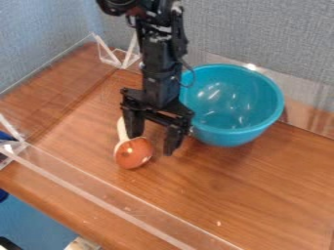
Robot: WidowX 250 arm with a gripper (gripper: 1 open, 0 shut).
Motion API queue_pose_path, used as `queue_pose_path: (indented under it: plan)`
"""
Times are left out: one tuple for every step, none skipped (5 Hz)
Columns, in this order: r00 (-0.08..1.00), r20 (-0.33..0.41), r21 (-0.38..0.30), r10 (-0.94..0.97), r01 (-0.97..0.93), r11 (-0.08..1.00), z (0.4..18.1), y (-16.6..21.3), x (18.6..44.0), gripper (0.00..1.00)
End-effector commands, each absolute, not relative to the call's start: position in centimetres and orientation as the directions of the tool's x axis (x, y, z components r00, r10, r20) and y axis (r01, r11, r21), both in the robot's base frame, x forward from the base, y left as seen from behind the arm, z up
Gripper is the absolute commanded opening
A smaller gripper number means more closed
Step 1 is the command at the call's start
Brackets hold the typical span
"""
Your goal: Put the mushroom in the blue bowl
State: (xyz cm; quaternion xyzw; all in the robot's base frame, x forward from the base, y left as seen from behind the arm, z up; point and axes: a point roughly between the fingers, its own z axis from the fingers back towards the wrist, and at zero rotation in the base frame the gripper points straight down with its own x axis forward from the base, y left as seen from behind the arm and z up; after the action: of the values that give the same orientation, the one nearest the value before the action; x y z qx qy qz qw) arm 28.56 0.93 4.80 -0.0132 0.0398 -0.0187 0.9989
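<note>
My gripper hangs from the black arm and points straight down at the wooden table. Its 2 dark fingers stand wide apart, with clear space between them and nothing held.

The mushroom lies on its side on the table, at the lower left of my gripper as the camera sees it. Its reddish-brown cap faces the camera and its cream stem runs back and up toward my left-hand finger. That finger's tip sits just beside the stem; from this angle I cannot tell whether it touches. The cap itself lies outside the span of my fingers, a little in front of them and nearer the camera.

The blue bowl stands upright on the table to the right of my gripper and a little farther back, its near wall close behind my right-hand finger. I see nothing inside it. The mushroom is apart from the bowl, with my gripper between the 2.

A clear plastic wall runs along the table's near edge.
</note>
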Motion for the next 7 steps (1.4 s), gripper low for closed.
queue_pose_path:
  plan:
    - [0.999, -0.045, -0.029, -0.013, 0.012, 1.0, 6.0, 0.0, 29.9, 1.0]
    - [0.999, -0.05, -0.031, 0.017, -0.018, 0.999, 6.2, 0.4, 30.2, 1.0]
    - [0.998, -0.055, -0.032, 0.043, -0.045, 0.998, 6.5, 0.8, 30.5, 1.0]
    - [0.998, -0.062, -0.031, -0.001, -0.001, 1.0, 4.9, 0.9, 30.2, 1.0]
    - [0.997, -0.07, -0.03, -0.041, 0.039, 0.999, 3.2, 0.9, 30.0, 1.0]
    - [0.997, -0.077, -0.032, 0.01, -0.012, 0.999, 2.9, 0.2, 30.2, 1.0]
    - [0.995, -0.082, -0.034, 0.061, -0.064, 0.997, 2.6, -0.5, 30.4, 0.0]
